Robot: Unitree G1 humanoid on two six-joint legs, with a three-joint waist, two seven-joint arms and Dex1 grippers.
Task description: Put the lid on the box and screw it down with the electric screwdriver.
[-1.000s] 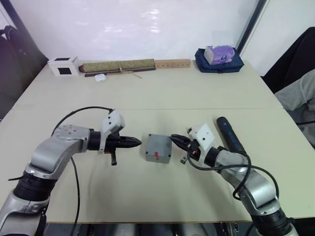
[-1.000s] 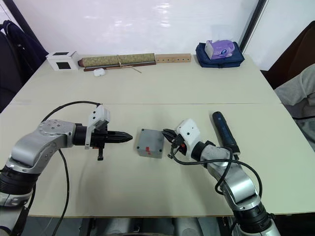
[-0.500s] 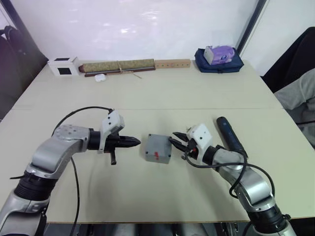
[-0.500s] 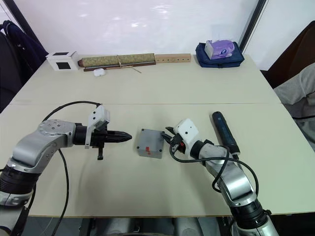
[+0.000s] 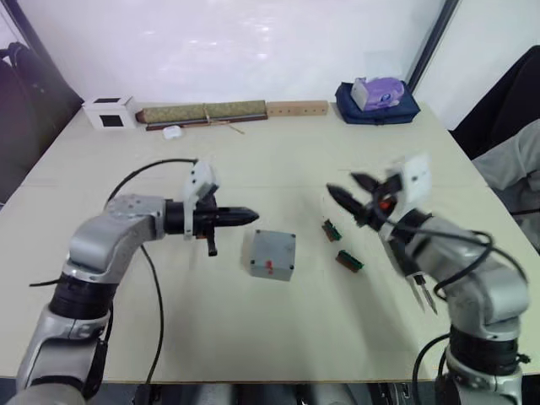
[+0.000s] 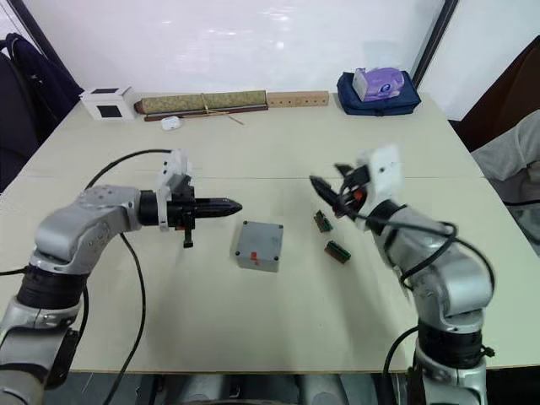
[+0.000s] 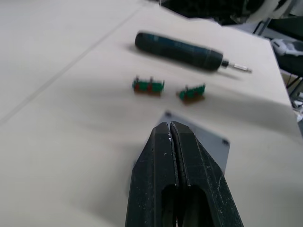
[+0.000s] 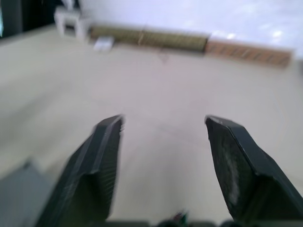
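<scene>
two pincers move above the desk [image 5: 253, 337]: left pincer [image 5: 251, 217] closed empty beside the box [image 5: 272, 254], right pincer [image 5: 348, 194] spread, positioned to reach.

Bright even light; right arm motion-blurred.

Head views overlook table [image 5: 278, 337]; wrist views skim it
</scene>
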